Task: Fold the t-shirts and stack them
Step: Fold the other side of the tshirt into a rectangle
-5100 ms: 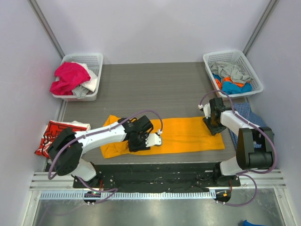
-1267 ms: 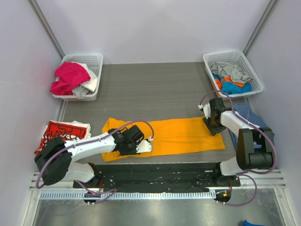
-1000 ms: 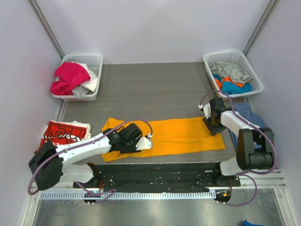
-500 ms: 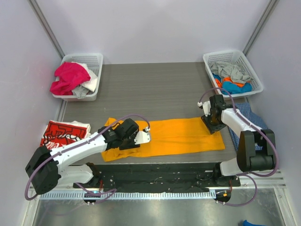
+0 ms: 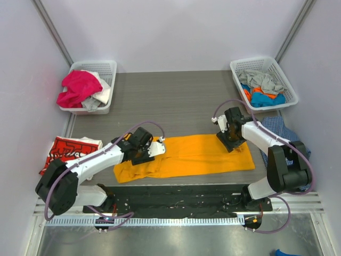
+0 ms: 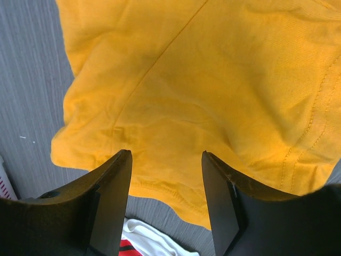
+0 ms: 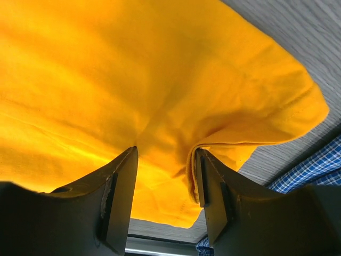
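Observation:
The orange-yellow t-shirt [image 5: 197, 154] lies as a long flat strip across the near part of the table. My left gripper [image 5: 137, 156] is over its left end. In the left wrist view [image 6: 166, 176] its jaws are open, with the shirt [image 6: 186, 80] and its hem showing between them. My right gripper [image 5: 233, 143] is on the shirt's right end. In the right wrist view [image 7: 166, 181] its jaws are open, with a ridge of the cloth [image 7: 106, 69] bunched against the right finger. The red t-shirt with white print [image 5: 66, 152] lies folded at the far left.
A white basket [image 5: 106, 66] at the back left holds pink and white clothes. A white basket [image 5: 282, 69] at the back right holds grey, blue and orange clothes. A blue checked cloth [image 5: 277, 130] lies at the right edge. The table [image 5: 176, 101] is dark grey.
My left gripper has moved from the shirt's near edge back and left over its left end. My right gripper has shifted left along the shirt's right end, bunching the cloth.

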